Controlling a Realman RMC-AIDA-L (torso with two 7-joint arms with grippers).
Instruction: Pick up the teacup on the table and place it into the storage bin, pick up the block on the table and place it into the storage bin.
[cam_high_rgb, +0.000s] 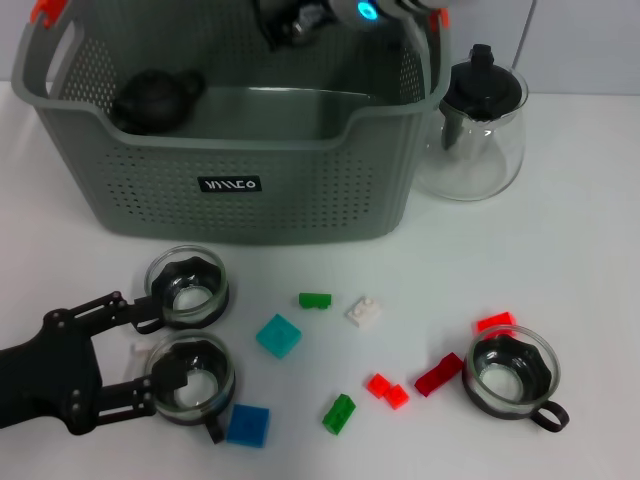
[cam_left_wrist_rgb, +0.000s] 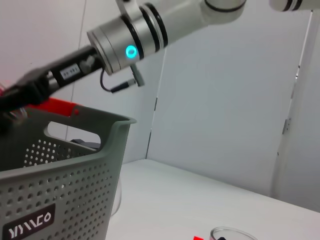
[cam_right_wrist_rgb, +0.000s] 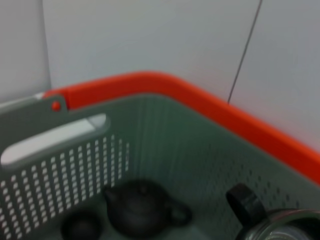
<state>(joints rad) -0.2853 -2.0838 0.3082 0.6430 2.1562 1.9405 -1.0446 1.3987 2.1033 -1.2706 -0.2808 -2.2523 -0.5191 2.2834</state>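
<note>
— Where's the left claw (cam_high_rgb: 145, 350)?

— Above the white tabletop (cam_high_rgb: 560, 230), on the robot's left. Its black fingers (cam_high_rgb: 112, 302) are spread apart beside the near teacup (cam_high_rgb: 192, 375), one tip at the cup's rim, the other reaching up towards the second teacup (cam_high_rgb: 187, 286) just behind it. It isn't clamped on anything.

— And the right claw (cam_high_rgb: 292, 22)?

— Up over the back of the storage bin (cam_high_rgb: 250, 195), its arm lit with a blue ring. It's nearly shut, most likely on something. Its wrist camera looks down into the bin at a black teapot (cam_right_wrist_rgb: 141, 207), with a glass cup (cam_right_wrist_rgb: 280, 225) and its black handle at the frame's edge.

— Any other cups?

— A third teacup (cam_high_rgb: 512, 370) sits far on the right, well away from the bin.

— The blocks?

— All loose on the tabletop in front of the bin: a teal block (cam_high_rgb: 278, 335), a blue block (cam_high_rgb: 247, 424) touching the near teacup, green blocks (cam_high_rgb: 339, 412), a white block (cam_high_rgb: 365, 311) and red blocks (cam_high_rgb: 438, 374). A glass teapot (cam_high_rgb: 478, 130) stands just right of the bin.
</note>
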